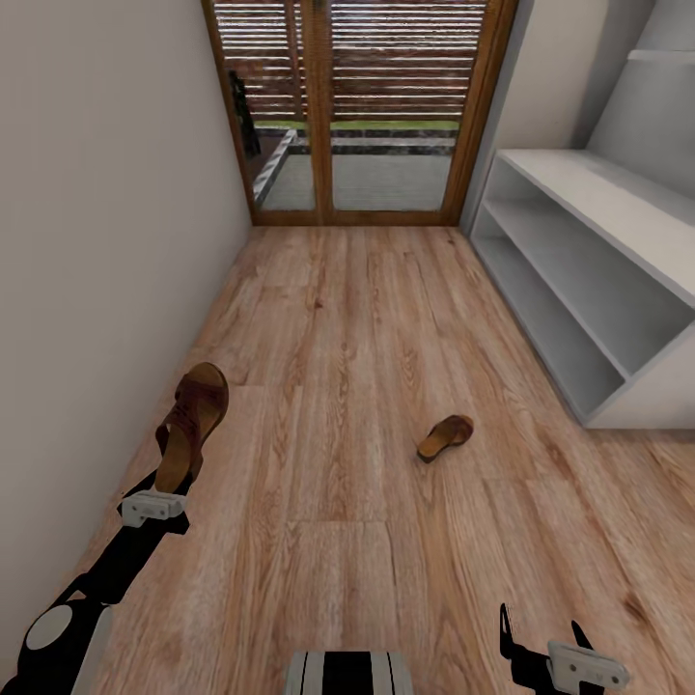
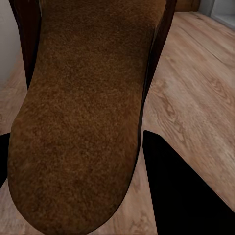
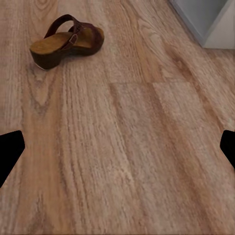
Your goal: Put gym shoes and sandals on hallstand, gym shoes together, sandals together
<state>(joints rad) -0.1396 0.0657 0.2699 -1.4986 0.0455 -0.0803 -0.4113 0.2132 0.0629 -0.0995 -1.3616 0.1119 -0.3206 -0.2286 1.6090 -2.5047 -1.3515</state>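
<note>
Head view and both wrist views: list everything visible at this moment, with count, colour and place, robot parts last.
held sandal: one, dark brown with tan footbed, lifted off the floor in the left pincer, near the left wall
sandal on the floor: one, dark brown with tan footbed, lying mid-corridor, ahead of the right pincer
hallstand: one, white-grey, along the right wall; no shoes on the tiers that show
corridor floor: light brown wood planks
door: one, brown-framed glass with slats, at the corridor's far end
left wall: plain pale grey
left pincer: shut on the held sandal
right pincer: open, holding nothing, low at the near right
</note>
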